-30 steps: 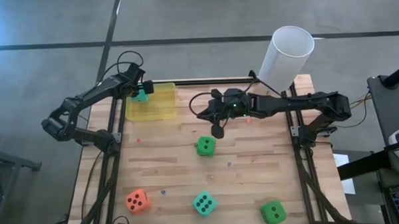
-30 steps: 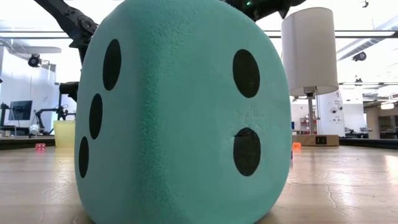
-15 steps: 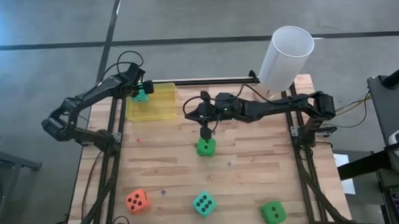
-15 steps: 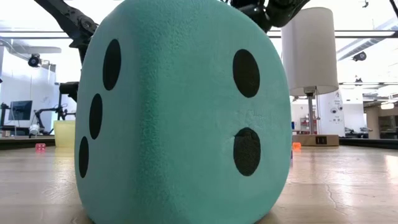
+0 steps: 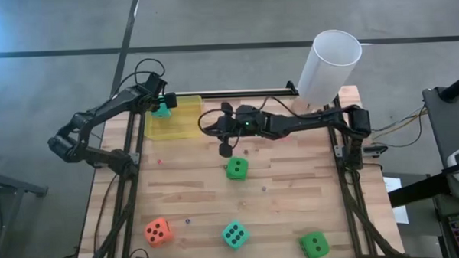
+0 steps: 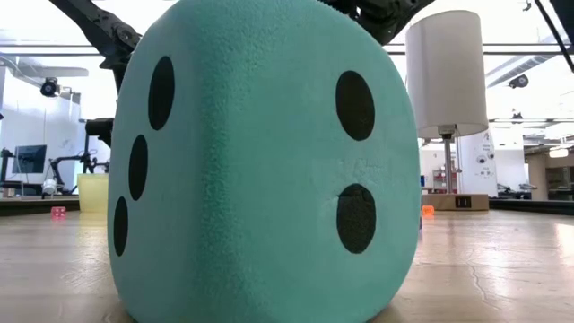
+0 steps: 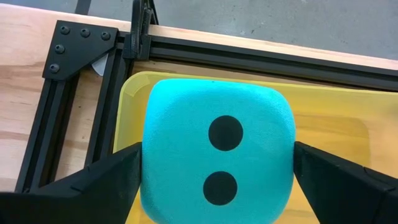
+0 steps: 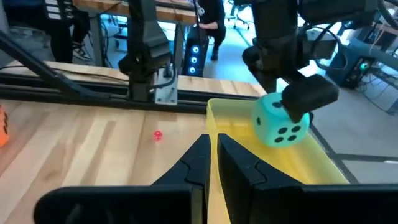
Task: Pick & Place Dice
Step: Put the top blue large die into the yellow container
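Left gripper [image 5: 161, 108]: clamps teal die [image 5: 162, 110], two-pip face up, over tray [image 5: 185, 127], far-left corner.
Right gripper [image 5: 224, 149]: fingers together, empty.

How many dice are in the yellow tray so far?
None lies in the yellow tray yet. The left gripper holds one teal die over it. Four remain on the table: two green, one teal, one orange-red. The right gripper is empty.

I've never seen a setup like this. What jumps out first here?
A teal die sits so close to the table-level camera that it fills that picture. At the table's far left corner, the left gripper holds another teal die over a yellow tray, while the right gripper, fingers together, hangs beside the tray.
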